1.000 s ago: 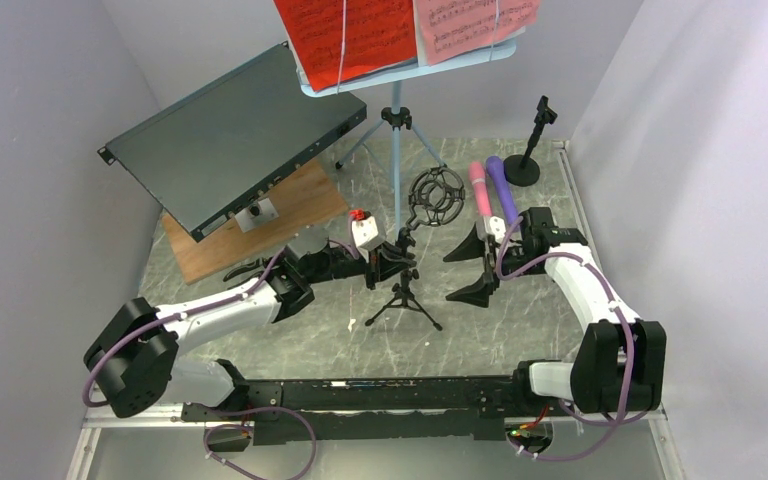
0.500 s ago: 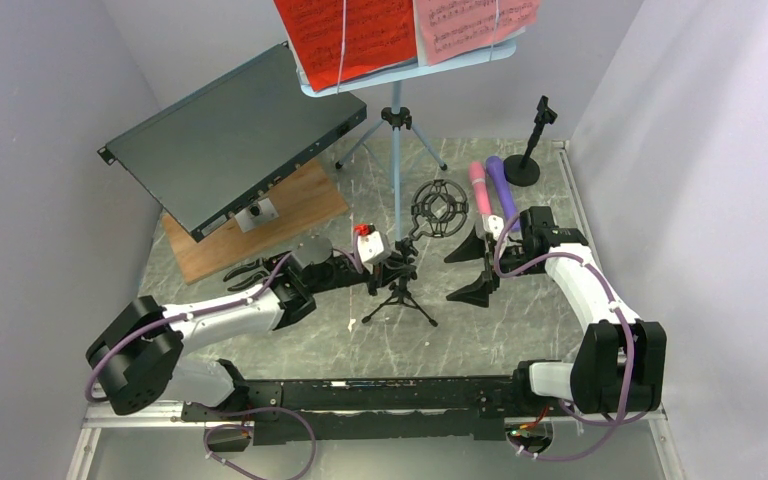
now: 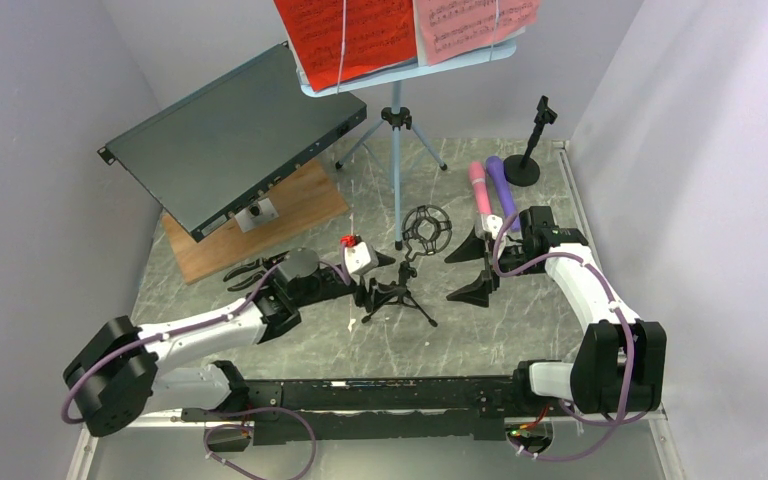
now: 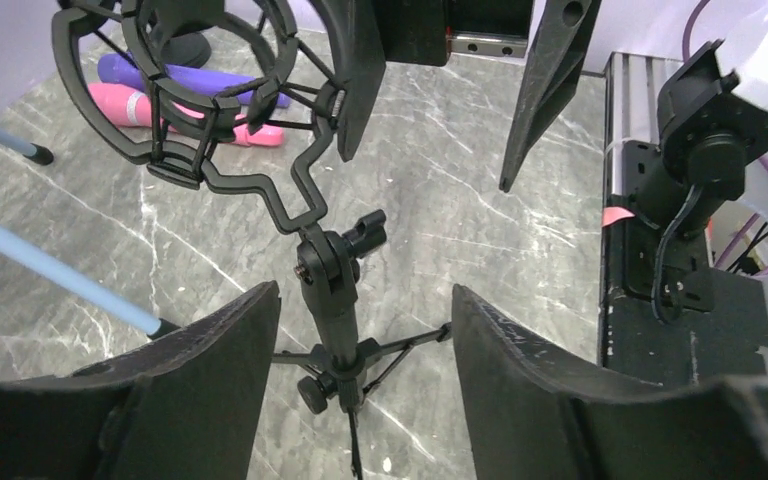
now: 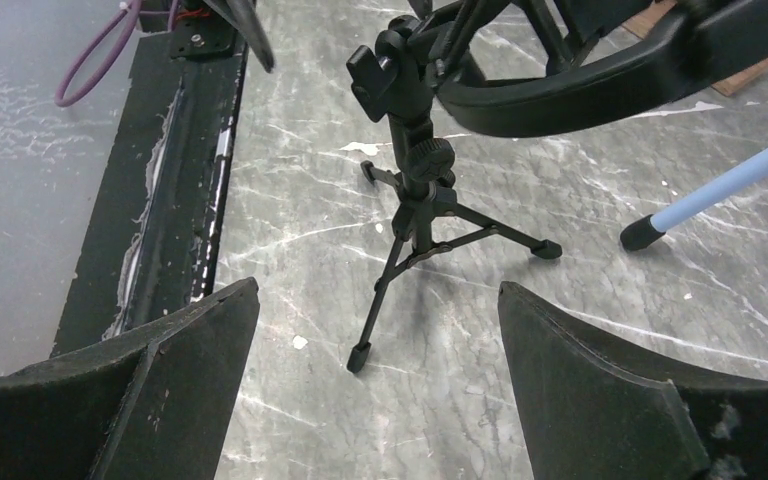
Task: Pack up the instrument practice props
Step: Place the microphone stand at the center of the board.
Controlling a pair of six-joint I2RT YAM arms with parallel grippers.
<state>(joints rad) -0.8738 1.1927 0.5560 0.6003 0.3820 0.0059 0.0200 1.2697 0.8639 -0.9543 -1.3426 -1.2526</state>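
**Inventory.** On the table point(image 3: 520, 320):
- One light-blue music rack point(image 3: 397, 110).
- Two sheet-music pages in view on it, one red page point(image 3: 345, 35) and one pink page point(image 3: 475, 25).
- Two microphones, the pink microphone point(image 3: 479, 190) and the purple microphone point(image 3: 501, 185).
- Two black mic supports, the tripod support point(image 3: 400, 295) and the round-base support point(image 3: 530, 145).
- One dark metal box point(image 3: 230, 135), tilted on a wooden board point(image 3: 280, 215) at far left.
- One pair of black pliers point(image 3: 245, 272), near the board.

**Orientation.**
- The rack's pole stands vertical at far centre with its legs splayed on the table.
- The microphones lie touching side by side at far right. Their long axes run near to far, with the purple one on the right.
- The tripod support stands at centre on three legs. Its stem is upright, and a kinked arm carries an open ring cradle toward the far right.
- The round-base support stands upright in the far right corner, with a clip at its top.

**Grippers.**
- The left gripper point(image 4: 363, 290) has its fingers spread on either side of the tripod support's stem, with clear gaps on both sides.
- The right gripper point(image 5: 380, 285) sits just right of that support, near the microphones. Its fingers are spread wide and pinch nothing.
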